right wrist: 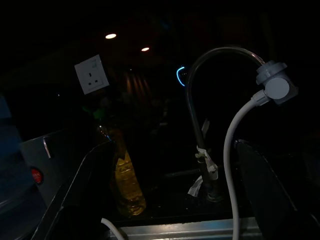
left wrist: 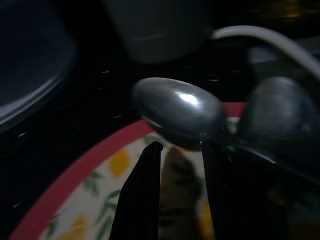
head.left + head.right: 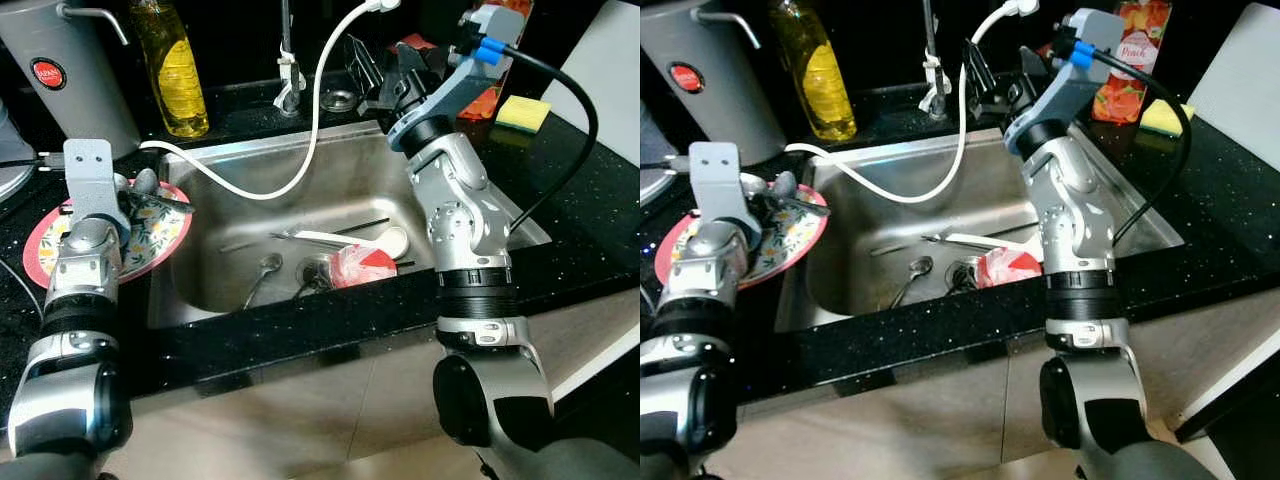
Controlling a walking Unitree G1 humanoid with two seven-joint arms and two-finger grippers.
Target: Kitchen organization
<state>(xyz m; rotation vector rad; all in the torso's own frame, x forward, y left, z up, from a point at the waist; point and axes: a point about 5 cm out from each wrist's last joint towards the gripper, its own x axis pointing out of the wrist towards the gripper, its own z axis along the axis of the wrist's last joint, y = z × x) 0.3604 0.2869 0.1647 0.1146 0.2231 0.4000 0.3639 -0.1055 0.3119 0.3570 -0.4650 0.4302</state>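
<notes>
Steel sink (image 3: 250, 160) set in black counter (image 3: 580, 240); spoon (image 3: 262, 275) and red-white wrapper (image 3: 362, 266) on sink floor. Floral plate (image 3: 160, 235) on counter's left edge, beside sink. Left gripper (image 2: 181, 165) over plate, jaws slightly apart, spoon bowl (image 2: 177, 111) just beyond fingertips, unclamped. Right gripper (image 3: 385, 75) raised above sink's back edge, jaws wide apart, nothing between.

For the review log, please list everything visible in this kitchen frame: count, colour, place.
Plate: one, red-rimmed floral, counter left of sink.
Spoons on plate: two, silver.
Sink: one, steel, centre.
Spoon in sink: one, silver, near drain.
Red packet: one, in sink.
Hose: one, white, from tap across sink to left counter.
Oil bottle: one, yellow, behind sink.
Sponge: one, yellow, right counter.
Left gripper: over plate, open.
Right gripper: raised behind sink, open.
</notes>
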